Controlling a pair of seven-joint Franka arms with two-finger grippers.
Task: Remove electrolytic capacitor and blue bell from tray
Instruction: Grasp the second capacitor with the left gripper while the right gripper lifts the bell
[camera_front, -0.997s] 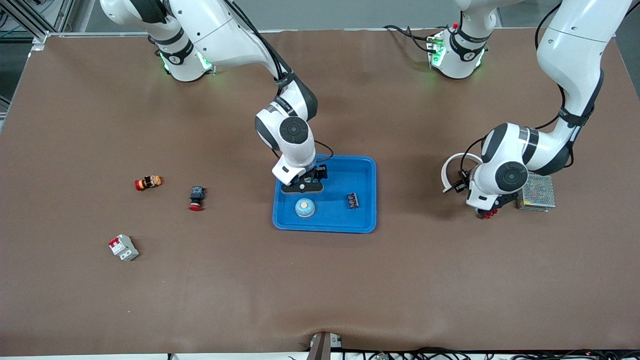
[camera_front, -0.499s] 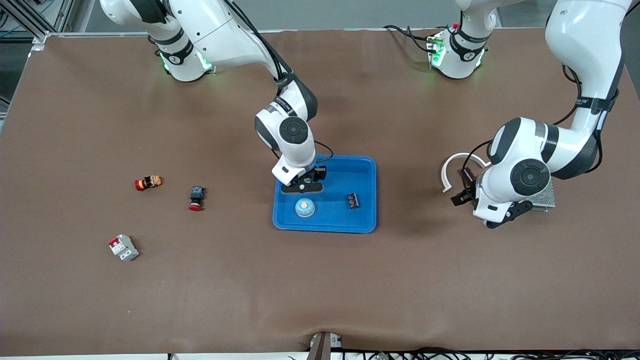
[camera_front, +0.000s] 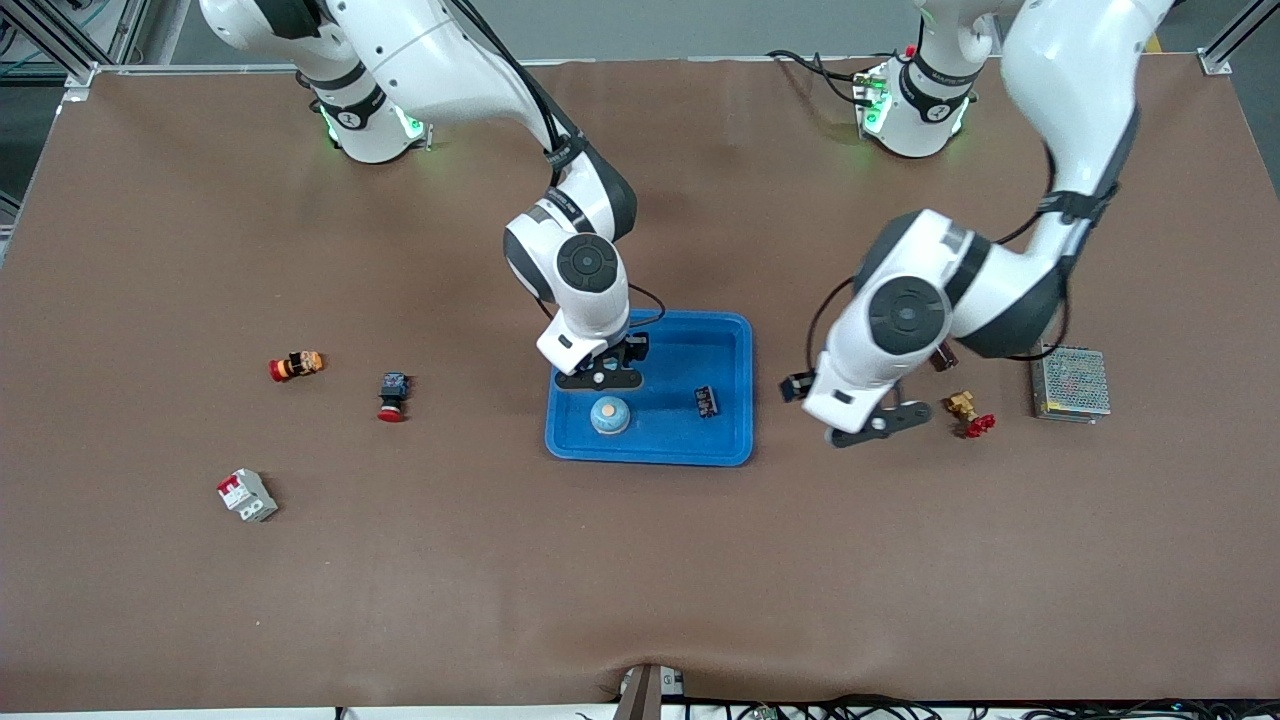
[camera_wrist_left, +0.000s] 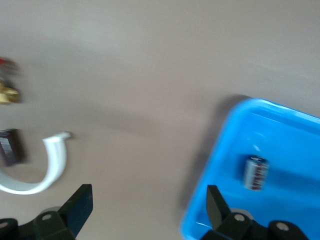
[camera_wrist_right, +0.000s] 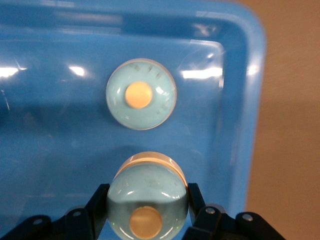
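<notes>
The blue tray (camera_front: 728, 340) holds a pale blue bell with an orange button (camera_front: 609, 415) (camera_wrist_right: 141, 101) and a small dark capacitor (camera_front: 706, 401) (camera_wrist_left: 255, 172). My right gripper (camera_front: 600, 376) (camera_wrist_right: 146, 200) hangs over the tray end toward the right arm, shut on a second bell (camera_wrist_right: 146, 190) of the same look. In the front view that bell is hidden under the hand. My left gripper (camera_front: 868, 426) (camera_wrist_left: 147, 210) is open and empty over bare table beside the tray, toward the left arm's end.
Near the left gripper lie a brass valve with a red handle (camera_front: 968, 412) (camera_wrist_left: 7, 92), a white curved piece (camera_wrist_left: 50, 165) and a metal mesh box (camera_front: 1070, 383). Toward the right arm's end sit an orange-red button (camera_front: 296, 366), a black-red button (camera_front: 392, 395) and a breaker (camera_front: 247, 495).
The left gripper opened, left the brass valve on the table and swung from beside the mesh box toward the tray. The right gripper closed on the bell under it.
</notes>
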